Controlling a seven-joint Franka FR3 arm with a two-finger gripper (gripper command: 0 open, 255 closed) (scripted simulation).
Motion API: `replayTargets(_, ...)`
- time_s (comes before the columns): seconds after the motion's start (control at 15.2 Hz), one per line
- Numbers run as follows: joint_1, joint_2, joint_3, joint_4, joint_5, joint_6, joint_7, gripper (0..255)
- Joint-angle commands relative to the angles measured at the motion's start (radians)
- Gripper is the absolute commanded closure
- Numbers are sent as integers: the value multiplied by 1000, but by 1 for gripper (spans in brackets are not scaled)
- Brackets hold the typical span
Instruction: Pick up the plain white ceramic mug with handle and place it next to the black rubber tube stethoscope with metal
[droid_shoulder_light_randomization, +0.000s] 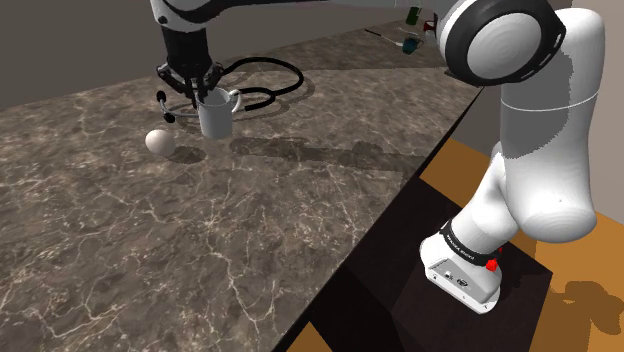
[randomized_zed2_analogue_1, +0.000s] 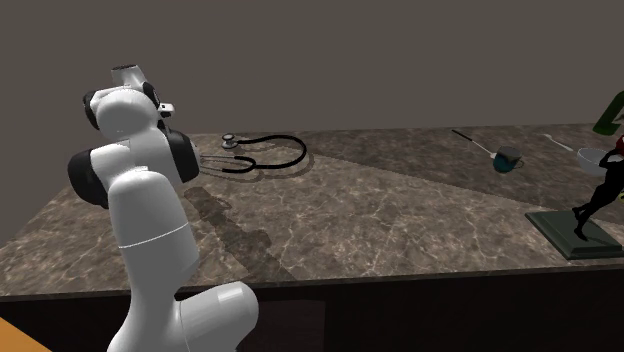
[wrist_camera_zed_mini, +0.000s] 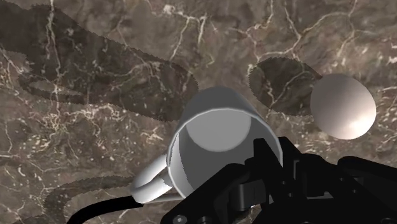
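Arm (droid_shoulder_light_randomization: 530, 150) rises from base at shoulder view's 4 o'clock, stretches toward 10 o'clock; wrist bent down, gripper (droid_shoulder_light_randomization: 199, 92) vertical, jaws pinching mug (droid_shoulder_light_randomization: 216, 116) rim.

— How is the mug (droid_shoulder_light_randomization: 214, 114) looking?
— It is showing plain white, with an open mouth and an empty, pale grey inside (wrist_camera_zed_mini: 216, 137). It is standing upright, its handle pointing toward the shoulder view's right.
— Is it resting on the tabletop (droid_shoulder_light_randomization: 120, 250)?
— I am not managing to tell whether its base is touching.
— And the stethoscope (droid_shoulder_light_randomization: 298, 80)?
— It is lying flat on the dark marbled tabletop, its black tube curling into a loop (randomized_zed2_analogue_1: 300, 145), with a silvery metal piece lying at one end.
— How are the two sitting?
— The mug is standing just beside the stethoscope, at its earpiece end, with the loop trailing off to the shoulder view's right.
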Motion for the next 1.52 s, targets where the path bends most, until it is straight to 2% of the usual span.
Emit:
replayTargets(0.0, 0, 1, 0, -26, -1, 27, 2, 255)
replayTargets(0.26, 0, 4, 0, -66, -1, 71, 5, 255)
replayTargets(0.73, 0, 5, 0, -66, -1, 71, 5, 255)
replayTargets(0.79, 0, 5, 0, -66, -1, 71, 5, 0)
replayTargets(1.12, 0, 5, 0, -66, -1, 71, 5, 0)
replayTargets(1.39, 4, -8, 1, 41, 0, -48, 2, 0)
replayTargets(1.45, 4, -8, 1, 41, 0, -48, 2, 0)
